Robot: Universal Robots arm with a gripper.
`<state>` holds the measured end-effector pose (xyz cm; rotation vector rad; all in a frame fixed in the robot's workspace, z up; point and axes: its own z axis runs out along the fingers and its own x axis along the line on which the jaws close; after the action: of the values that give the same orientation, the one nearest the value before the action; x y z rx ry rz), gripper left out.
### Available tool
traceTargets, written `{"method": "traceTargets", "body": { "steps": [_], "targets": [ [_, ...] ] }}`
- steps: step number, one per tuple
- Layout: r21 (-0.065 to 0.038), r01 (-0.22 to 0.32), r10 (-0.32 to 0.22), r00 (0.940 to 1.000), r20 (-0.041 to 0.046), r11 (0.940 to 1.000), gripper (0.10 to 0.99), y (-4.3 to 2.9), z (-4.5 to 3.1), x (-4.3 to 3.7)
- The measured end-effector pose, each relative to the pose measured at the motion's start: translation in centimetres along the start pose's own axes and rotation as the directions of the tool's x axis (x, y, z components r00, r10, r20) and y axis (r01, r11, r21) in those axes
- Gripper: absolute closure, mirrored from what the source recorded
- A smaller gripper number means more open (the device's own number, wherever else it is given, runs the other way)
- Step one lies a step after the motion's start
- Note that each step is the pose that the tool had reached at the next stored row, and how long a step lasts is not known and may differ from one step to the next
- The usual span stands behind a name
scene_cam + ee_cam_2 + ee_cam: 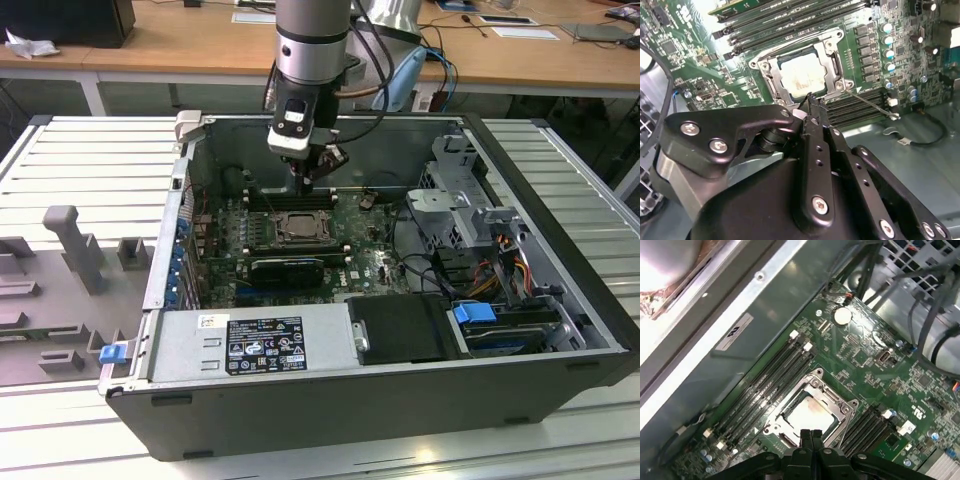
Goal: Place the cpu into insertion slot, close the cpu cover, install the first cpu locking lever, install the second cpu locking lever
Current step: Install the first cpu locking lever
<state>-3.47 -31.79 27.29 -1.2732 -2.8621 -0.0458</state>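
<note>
In the exterior view the arm reaches straight down into the open computer case (400,405), which sits on a grey slatted counter (90,150). The claw (301,188) hangs just above the insertion slot (270,230) on the green board. A long black expansion card (288,268) lies just beside the slot and the power supply (250,345) is nearer the camera. A drive cage (470,215) with loose cables stands to the exterior view's right. None of these crosses the claw's way down.

In the second wrist view the claw (809,100) has its fingers pressed together with nothing between them, tips at the socket's rim. The cpu (801,76) lies flat in the slot. The cpu cover (836,62) is down around it, with the pale top showing through its window. A thin silvery locking lever (871,103) slants out from one corner across the memory slots (857,111), apparently unlatched. Placing and covering look done, so the lever work is in hand. It calls for a steady push on that thin rod with the closed tips. Whether the other lever is hooked I cannot tell.

In the first wrist view the claw (811,434), closed and empty, sits at the socket's edge. Memory slots crowd both sides of the socket, leaving little room to swing.
</note>
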Motion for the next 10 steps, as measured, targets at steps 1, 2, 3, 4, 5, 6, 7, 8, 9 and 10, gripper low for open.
{"method": "traceTargets", "body": {
  "steps": [1,2,3,4,5,6,7,8,9,10],
  "targets": [
    [0.0,0.016,-0.016,0.9999,-0.0004,0.9999,0.98,0.0,0.0,0.0],
    [0.001,0.029,-0.029,0.9996,-0.0007,0.9996,0.98,0.0,0.0,0.0],
    [0.001,0.039,-0.039,0.9993,-0.0009,0.9993,0.98,0.0,0.0,0.0],
    [0.001,0.055,-0.055,0.9985,-0.0013,0.9985,0.98,0.0,0.0,0.0],
    [0.001,0.064,-0.064,0.9979,-0.0015,0.9979,0.98,0.0,0.0,0.0],
    [0.001,0.074,-0.074,0.9973,-0.0018,0.9973,0.98,0.0,0.0,0.0],
    [0.002,0.085,-0.085,0.9963,-0.0021,0.9963,0.98,0.0,0.0,0.0],
    [0.002,0.094,-0.094,0.9956,-0.0023,0.9956,0.98,0.0,0.0,0.0],
    [0.002,0.116,-0.116,0.9933,-0.0028,0.9933,0.98,0.0,0.0,0.0],
    [0.002,0.132,-0.132,0.9912,-0.0032,0.9912,0.98,0.0,0.0,0.0]
  ]
}}
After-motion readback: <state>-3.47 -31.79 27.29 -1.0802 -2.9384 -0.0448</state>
